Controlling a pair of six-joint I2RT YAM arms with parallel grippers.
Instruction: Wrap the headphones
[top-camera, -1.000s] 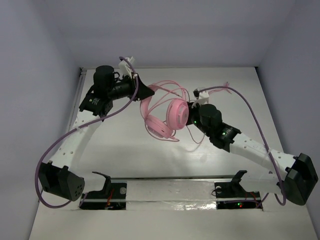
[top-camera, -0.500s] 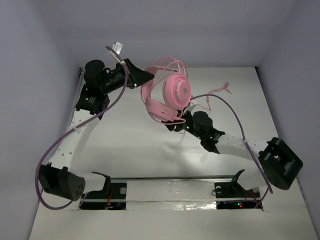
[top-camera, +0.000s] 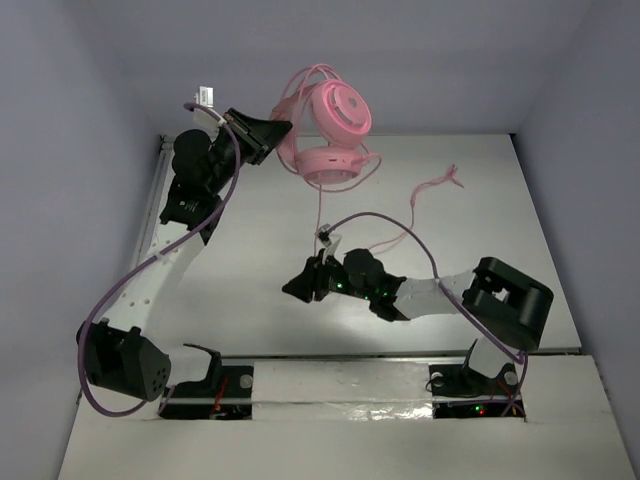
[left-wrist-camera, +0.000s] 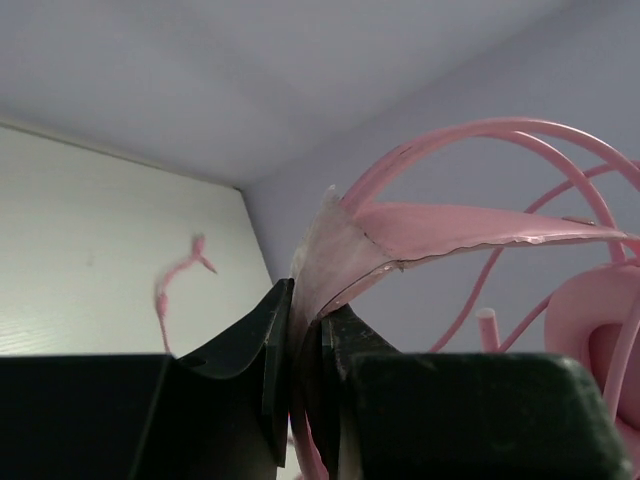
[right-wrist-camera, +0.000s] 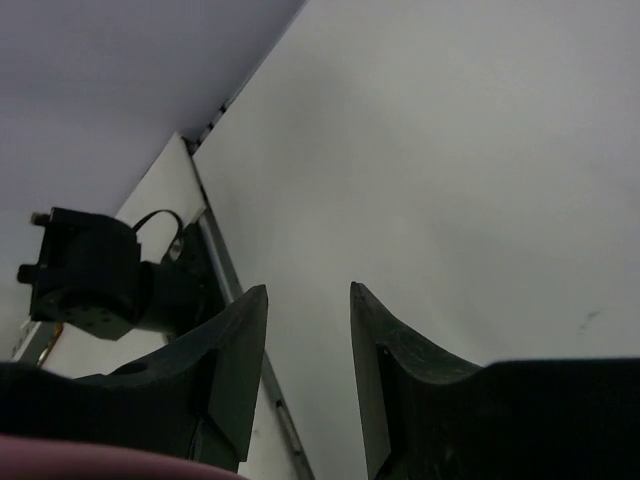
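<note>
- Hanging raised above the white table (top-camera: 250, 260), pink over-ear headphones (top-camera: 332, 120) dangle by their thin headband.
- Jaws of the left gripper (top-camera: 275, 130) pinch that headband.
- Jaws of the right gripper (top-camera: 291, 289) stand slightly apart, empty, well below.

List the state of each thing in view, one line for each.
headphones: hanging in the air, gripped at the headband
cable: partly wrapped, the rest loose
left gripper: shut on the headphones
right gripper: open, empty
</note>
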